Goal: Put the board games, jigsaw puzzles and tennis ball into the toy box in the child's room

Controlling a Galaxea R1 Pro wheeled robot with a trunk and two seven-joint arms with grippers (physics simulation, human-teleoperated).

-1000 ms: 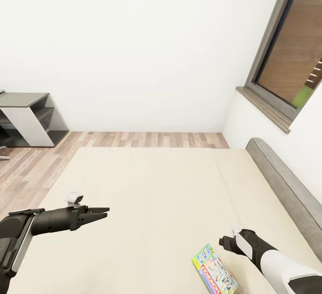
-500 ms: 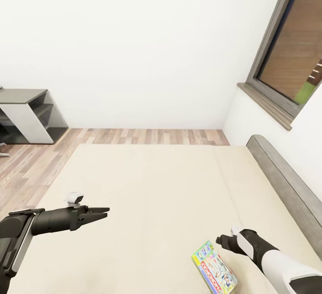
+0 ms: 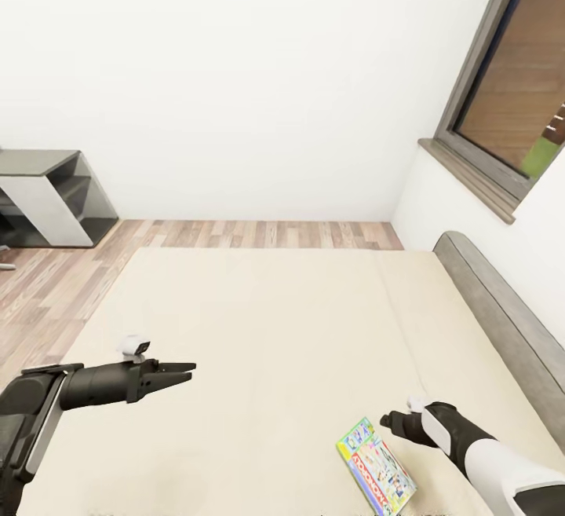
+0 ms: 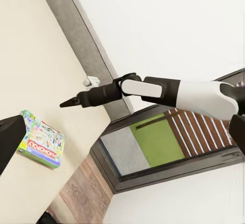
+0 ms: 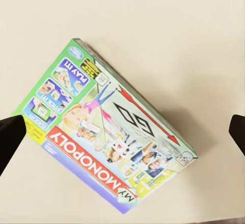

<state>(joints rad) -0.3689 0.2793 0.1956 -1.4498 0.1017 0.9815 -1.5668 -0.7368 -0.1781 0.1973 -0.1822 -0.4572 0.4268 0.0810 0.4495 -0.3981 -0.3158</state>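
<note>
One board game [image 3: 377, 473], a green-edged Monopoly box with a red banner, lies flat on the beige bed [image 3: 282, 327] near its front right. My right gripper [image 3: 391, 423] hovers just beside and above the box, open. In the right wrist view the box [image 5: 109, 134] lies between the two widely spread fingertips [image 5: 10, 138]. My left gripper [image 3: 187, 371] is held over the bed's left part, open and empty. The left wrist view looks across at the right arm [image 4: 168, 90] and the box [image 4: 43, 139].
A grey headboard [image 3: 502, 327] runs along the bed's right side under a grey-framed window [image 3: 510, 107]. A low grey and white shelf unit [image 3: 47, 198] stands at the far left on the wood-plank floor [image 3: 259, 235]. White walls close the room behind.
The whole picture has shifted slightly, so the camera has moved. The board game still sits just as close to my right gripper. The left arm holds its pose.
</note>
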